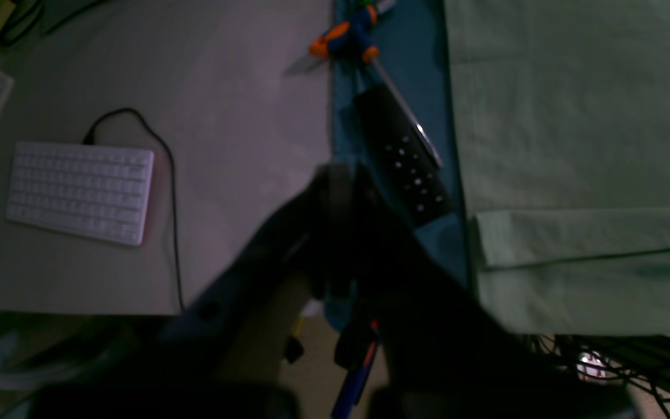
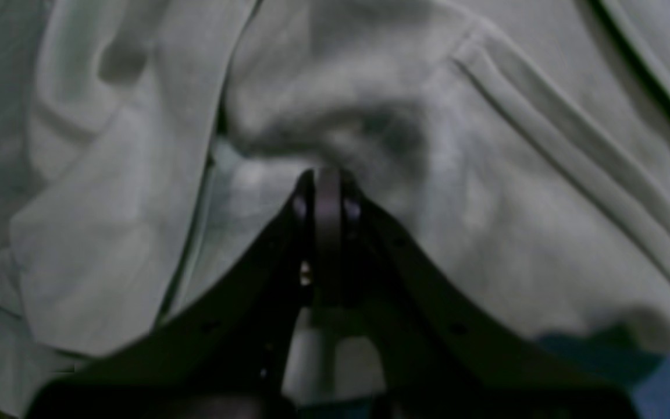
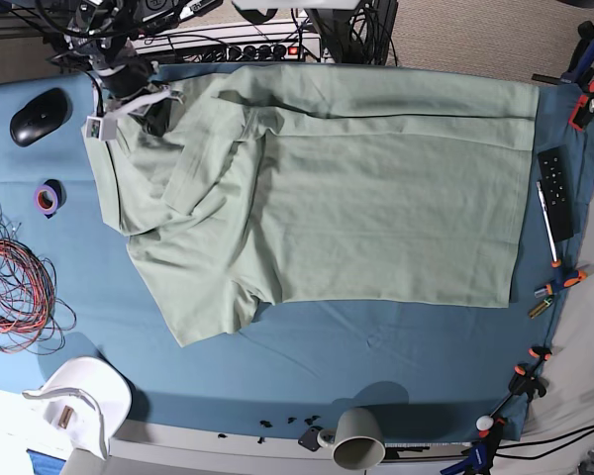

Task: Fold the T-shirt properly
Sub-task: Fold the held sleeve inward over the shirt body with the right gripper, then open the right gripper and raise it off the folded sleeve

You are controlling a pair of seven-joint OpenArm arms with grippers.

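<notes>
The pale sage-green T-shirt (image 3: 376,178) lies spread on the blue table cloth (image 3: 376,346), collar end to the left. Its far-left sleeve is folded over onto the body. At the shirt's far-left shoulder, my right gripper (image 3: 156,107) is shut. In the right wrist view the fabric (image 2: 515,203) bunches into a ridge at the closed tips of the right gripper (image 2: 328,174), which pinch it. My left gripper (image 1: 341,171) is shut and holds nothing. It hovers over the cloth's edge beside the shirt's hem (image 1: 573,145). It does not show in the base view.
A black remote (image 3: 555,193) and a screwdriver lie right of the hem. Orange-blue tools lie on the cloth's right edge. A mouse (image 3: 40,114), a purple tape roll (image 3: 48,198) and red cables (image 3: 15,277) sit left. A grey cup (image 3: 359,437) stands at the front. A white keyboard (image 1: 82,192) lies on a side desk.
</notes>
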